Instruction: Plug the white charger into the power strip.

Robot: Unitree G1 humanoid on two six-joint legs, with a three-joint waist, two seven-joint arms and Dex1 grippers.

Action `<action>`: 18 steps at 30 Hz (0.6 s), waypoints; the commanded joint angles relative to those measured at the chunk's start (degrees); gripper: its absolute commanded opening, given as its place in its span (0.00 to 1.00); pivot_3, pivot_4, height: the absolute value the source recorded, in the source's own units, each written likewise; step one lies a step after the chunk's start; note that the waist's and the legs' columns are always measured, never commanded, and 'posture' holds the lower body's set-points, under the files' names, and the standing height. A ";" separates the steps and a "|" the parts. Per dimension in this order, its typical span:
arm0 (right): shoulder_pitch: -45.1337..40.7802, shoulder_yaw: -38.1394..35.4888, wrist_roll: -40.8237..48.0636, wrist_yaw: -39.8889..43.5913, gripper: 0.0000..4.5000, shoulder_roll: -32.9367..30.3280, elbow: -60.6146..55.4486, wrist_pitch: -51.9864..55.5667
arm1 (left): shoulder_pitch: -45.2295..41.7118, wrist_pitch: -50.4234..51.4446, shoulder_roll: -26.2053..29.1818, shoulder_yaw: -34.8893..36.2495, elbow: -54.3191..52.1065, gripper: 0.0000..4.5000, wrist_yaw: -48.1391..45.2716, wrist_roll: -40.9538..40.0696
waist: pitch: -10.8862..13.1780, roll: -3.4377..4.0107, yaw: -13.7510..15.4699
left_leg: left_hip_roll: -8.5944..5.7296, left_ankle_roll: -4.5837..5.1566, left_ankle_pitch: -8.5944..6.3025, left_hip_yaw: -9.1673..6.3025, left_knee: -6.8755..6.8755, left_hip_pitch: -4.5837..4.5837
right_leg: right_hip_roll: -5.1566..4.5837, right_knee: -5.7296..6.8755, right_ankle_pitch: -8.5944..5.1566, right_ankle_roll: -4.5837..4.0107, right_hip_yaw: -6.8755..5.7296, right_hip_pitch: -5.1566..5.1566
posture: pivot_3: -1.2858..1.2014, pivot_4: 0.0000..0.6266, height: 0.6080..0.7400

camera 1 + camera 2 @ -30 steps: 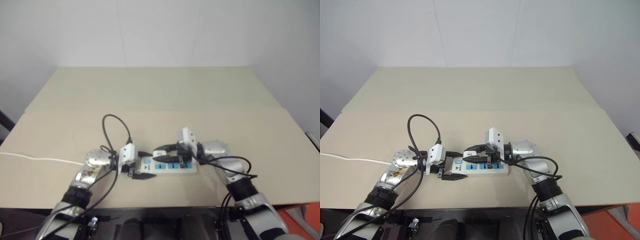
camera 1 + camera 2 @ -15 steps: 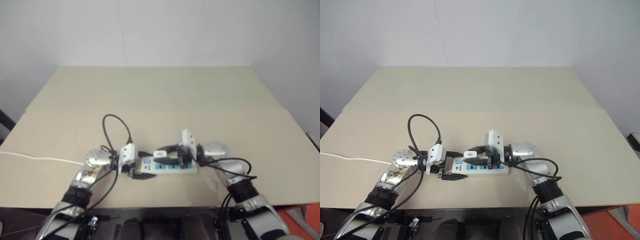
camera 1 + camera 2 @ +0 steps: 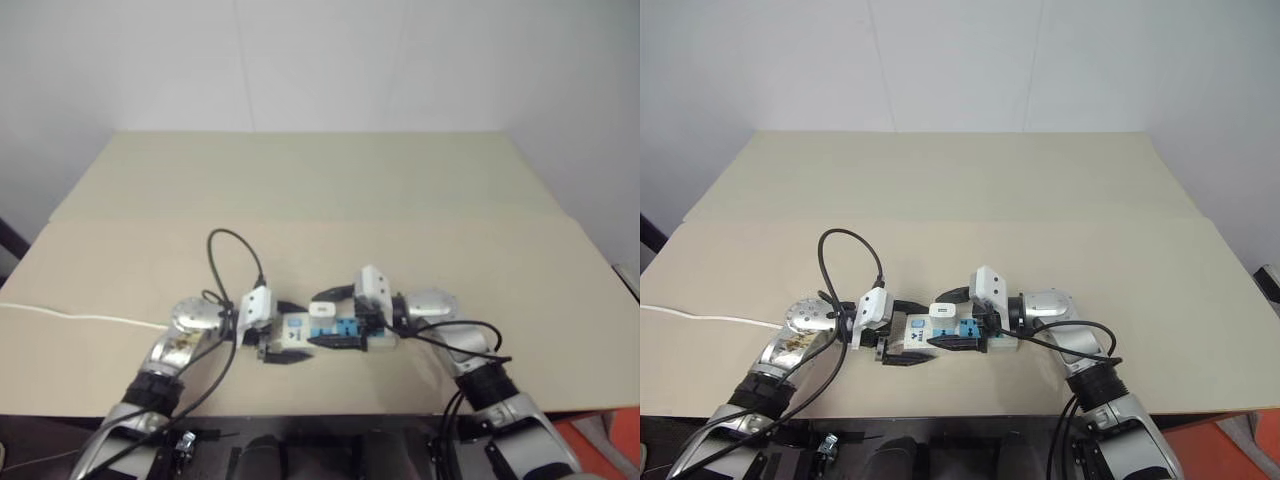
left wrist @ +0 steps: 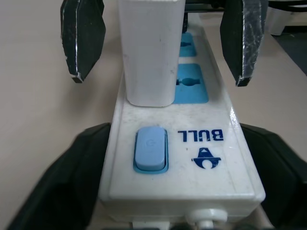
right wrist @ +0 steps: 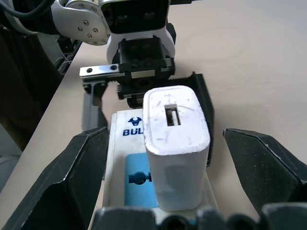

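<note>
The power strip [image 3: 968, 334] lies on the table near its front edge, between my two grippers. The white charger [image 3: 943, 313] stands upright in the blue socket nearest the strip's switch [image 4: 150, 149], and nothing is holding it. My right gripper [image 3: 952, 320] is open, with a black finger [image 5: 84, 179] on each side of the charger [image 5: 176, 143] and not touching it. Open as well, my left gripper [image 3: 912, 332] has its fingers [image 4: 72, 184] flanking the switch end of the strip [image 4: 201, 163].
A thin white cord [image 3: 700, 318] runs across the beige table [image 3: 1040, 200] towards its left edge. A black cable loop [image 3: 845, 255] rises from my left wrist. The table's front edge is close behind both arms.
My right gripper has opened and let go of the charger, which now stands alone in the socket. My left gripper has opened a little wider. My right hand has come down slightly; my left hand has not shifted.
</note>
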 commanded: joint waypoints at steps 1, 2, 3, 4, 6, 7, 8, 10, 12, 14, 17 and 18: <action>1.58 -1.19 -0.59 0.15 1.00 -2.84 -1.46 0.83 | -0.09 1.80 1.65 1.32 -3.58 1.00 -1.48 -2.33 | 0.07 -0.01 0.19 | 0.00 0.00 0.00 0.00 0.00 -0.09 | 0.00 -0.01 0.04 -0.07 -0.01 -0.06 | 0.52 0.24 1.00; 1.84 -1.65 -0.23 0.25 1.00 -3.51 -2.52 0.87 | 0.18 2.12 2.22 1.52 -4.61 1.00 -1.96 -2.76 | 0.09 -0.03 0.30 | -0.01 0.00 0.00 -0.03 0.00 -0.24 | -0.02 -0.02 0.16 -0.26 -0.06 -0.15 | 0.52 0.24 1.00; 2.28 -2.19 0.07 0.21 1.00 -4.36 -3.84 0.77 | 0.68 2.61 2.98 1.70 -6.03 1.00 -2.53 -3.36 | 0.10 -0.04 0.43 | -0.01 0.00 0.00 -0.03 0.00 -0.35 | -0.03 -0.05 0.18 -0.29 -0.07 -0.24 | 0.52 0.24 1.00; 2.74 -2.74 0.52 0.29 1.00 -5.21 -5.12 0.87 | 1.25 3.19 3.70 1.92 -7.47 1.00 -2.86 -3.95 | 0.10 -0.04 0.52 | -0.03 0.00 0.00 -0.02 0.00 -0.47 | -0.04 -0.07 0.18 -0.29 -0.06 -0.34 | 0.52 0.24 1.00; 3.80 -4.25 1.20 -0.02 1.00 -7.00 -7.49 0.66 | 2.54 4.17 5.02 2.54 -10.41 1.00 -2.83 -5.06 | 0.11 -0.05 0.62 | -0.04 0.00 0.00 -0.01 0.00 -0.68 | -0.05 -0.11 0.19 -0.29 -0.05 -0.55 | 0.52 0.24 1.00; 4.17 -5.10 1.70 -0.02 1.00 -7.88 -8.44 0.77 | 2.98 4.64 5.57 2.89 -11.55 1.00 -2.77 -5.54 | 0.12 -0.05 0.63 | -0.04 0.00 0.00 0.00 0.00 -0.75 | -0.05 -0.11 0.19 -0.28 -0.03 -0.64 | 0.52 0.24 1.00; 4.46 -5.80 2.13 -0.02 1.00 -8.59 -9.20 0.83 | 3.32 5.00 5.98 3.18 -12.46 1.00 -2.54 -5.91 | 0.14 -0.05 0.66 | -0.04 0.00 0.00 0.01 0.00 -0.84 | -0.04 -0.10 0.19 -0.28 -0.01 -0.76 | 0.52 0.24 1.00; 5.12 -7.62 3.24 0.12 1.00 -10.41 -11.33 1.42 | 3.90 5.96 6.76 4.11 -13.78 1.00 -2.35 -6.83 | 0.21 -0.05 0.75 | -0.04 0.00 0.00 0.01 0.00 -0.94 | -0.02 -0.08 0.19 -0.28 -0.02 -0.87 | 0.52 0.24 1.00; 6.25 -9.99 4.66 0.63 1.00 -12.78 -14.04 2.10 | 4.70 7.20 7.96 5.61 -15.80 1.00 -2.04 -8.19 | 0.35 -0.05 0.79 | -0.04 0.00 0.00 0.01 0.00 -0.95 | -0.01 -0.06 0.19 -0.28 -0.02 -0.89 | 0.52 0.24 1.00; 7.76 -12.63 6.30 1.01 1.00 -15.55 -16.48 3.11 | 5.79 8.54 9.72 7.57 -17.97 1.00 -1.58 -9.60 | 0.40 -0.05 0.77 | -0.03 0.00 0.00 0.01 0.00 -0.94 | 0.00 -0.05 0.18 -0.27 -0.02 -0.90 | 0.52 0.24 1.00; 10.39 -16.89 8.61 1.55 1.00 -19.87 -18.94 4.09 | 7.68 10.15 12.69 11.14 -20.41 1.00 -0.79 -11.39 | 0.44 -0.06 0.77 | -0.02 0.00 0.00 0.00 0.00 -0.94 | -0.01 -0.06 0.17 -0.26 -0.03 -0.90 | 0.52 0.24 1.00; 11.08 -18.03 9.33 1.68 1.00 -21.00 -19.45 4.40 | 8.17 10.61 13.60 12.13 -21.03 1.00 -0.57 -11.86 | 0.46 -0.07 0.80 | -0.02 0.00 0.00 0.01 -0.01 -0.93 | -0.01 -0.07 0.17 -0.26 -0.03 -0.89 | 0.52 0.24 1.00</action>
